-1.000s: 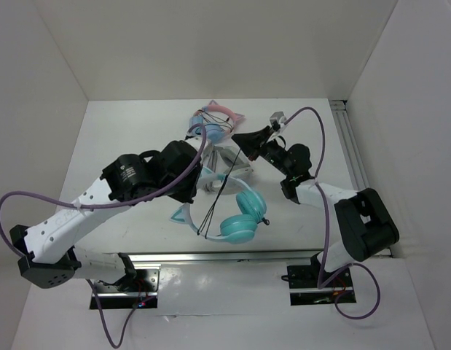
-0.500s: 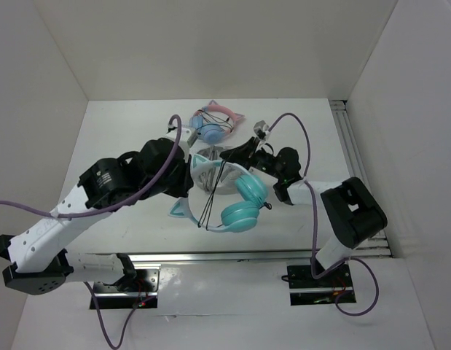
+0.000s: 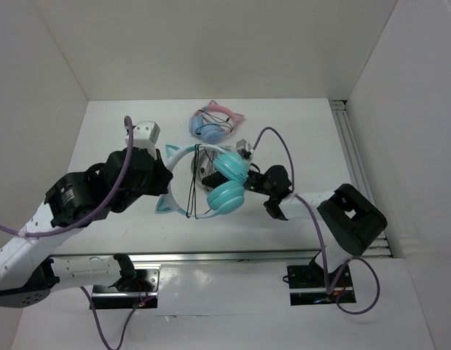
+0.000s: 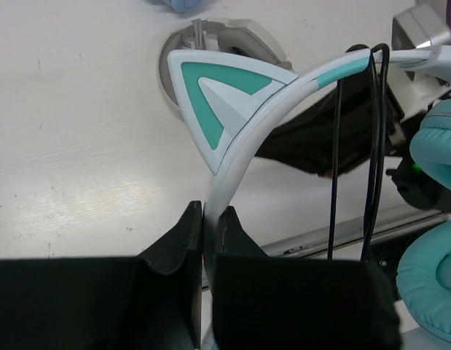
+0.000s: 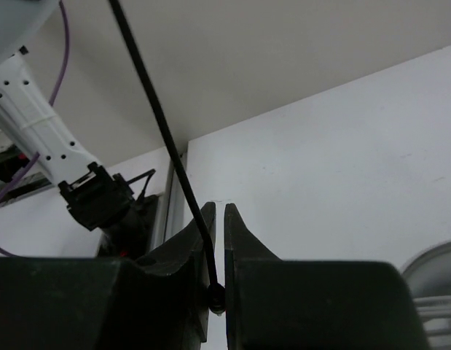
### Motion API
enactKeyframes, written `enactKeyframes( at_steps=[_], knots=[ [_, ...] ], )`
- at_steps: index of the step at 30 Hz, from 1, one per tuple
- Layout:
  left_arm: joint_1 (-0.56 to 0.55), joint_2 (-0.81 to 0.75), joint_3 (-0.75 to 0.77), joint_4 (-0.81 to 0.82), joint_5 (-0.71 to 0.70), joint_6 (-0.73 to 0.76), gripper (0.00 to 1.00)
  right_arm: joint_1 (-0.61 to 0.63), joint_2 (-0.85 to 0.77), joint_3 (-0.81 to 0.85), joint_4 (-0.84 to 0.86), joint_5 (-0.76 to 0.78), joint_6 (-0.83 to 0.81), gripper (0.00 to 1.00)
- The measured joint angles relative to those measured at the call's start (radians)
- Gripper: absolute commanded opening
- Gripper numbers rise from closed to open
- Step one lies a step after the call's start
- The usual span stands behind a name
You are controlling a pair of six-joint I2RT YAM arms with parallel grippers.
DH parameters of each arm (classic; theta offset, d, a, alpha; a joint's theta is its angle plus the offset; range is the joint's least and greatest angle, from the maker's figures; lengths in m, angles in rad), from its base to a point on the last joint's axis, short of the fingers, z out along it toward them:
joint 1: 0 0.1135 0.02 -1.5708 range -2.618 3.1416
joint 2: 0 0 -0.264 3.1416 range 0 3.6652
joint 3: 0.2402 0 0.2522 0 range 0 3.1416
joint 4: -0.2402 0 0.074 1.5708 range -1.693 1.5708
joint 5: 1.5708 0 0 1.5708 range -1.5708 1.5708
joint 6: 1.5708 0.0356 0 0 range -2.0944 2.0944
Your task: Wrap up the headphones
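Observation:
The teal headphones [image 3: 226,182] with a white headband [image 4: 269,109] and teal cat ear [image 4: 210,91] hang lifted above the table. My left gripper [image 3: 167,179] is shut on the headband, its fingers [image 4: 178,240] pinching the band near its middle. The thin black cable [image 4: 374,146] runs in loops across the headband. My right gripper [image 3: 243,184], under the ear cups, is shut on the black cable [image 5: 156,109], which passes between its fingers [image 5: 243,240] and runs up and left.
Blue-and-pink cat-ear headphones [image 3: 214,124] lie at the back of the table. A grey-white headset [image 4: 225,44] lies below the lifted one, partly hidden. A metal rail [image 3: 353,157] runs along the table's right side.
My left arm has pulled the headphones left and up. My right gripper has swung left and under the ear cups, following with the cable.

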Motion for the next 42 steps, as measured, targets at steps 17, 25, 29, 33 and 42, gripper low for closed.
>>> enactKeyframes(
  at_steps=[17, 25, 29, 33, 42],
  knots=[
    [-0.022, -0.05, -0.155, 0.193, -0.09, -0.075, 0.0, 0.236, -0.208, -0.118, -0.001, 0.175, -0.007, 0.05],
    [-0.022, -0.084, -0.225, 0.283, -0.106, -0.064, 0.0, 0.258, -0.19, -0.116, 0.015, 0.221, -0.026, 0.22],
    [-0.014, -0.116, -0.291, 0.399, -0.141, -0.001, 0.0, 0.274, -0.163, -0.118, 0.008, 0.212, -0.01, 0.27],
    [-0.013, -0.167, -0.379, 0.519, -0.154, 0.088, 0.0, 0.281, -0.161, -0.138, 0.008, 0.217, 0.009, 0.28],
    [-0.013, -0.19, -0.416, 0.632, -0.167, 0.219, 0.0, 0.3, -0.161, -0.147, 0.007, 0.251, 0.016, 0.22]
  ],
)
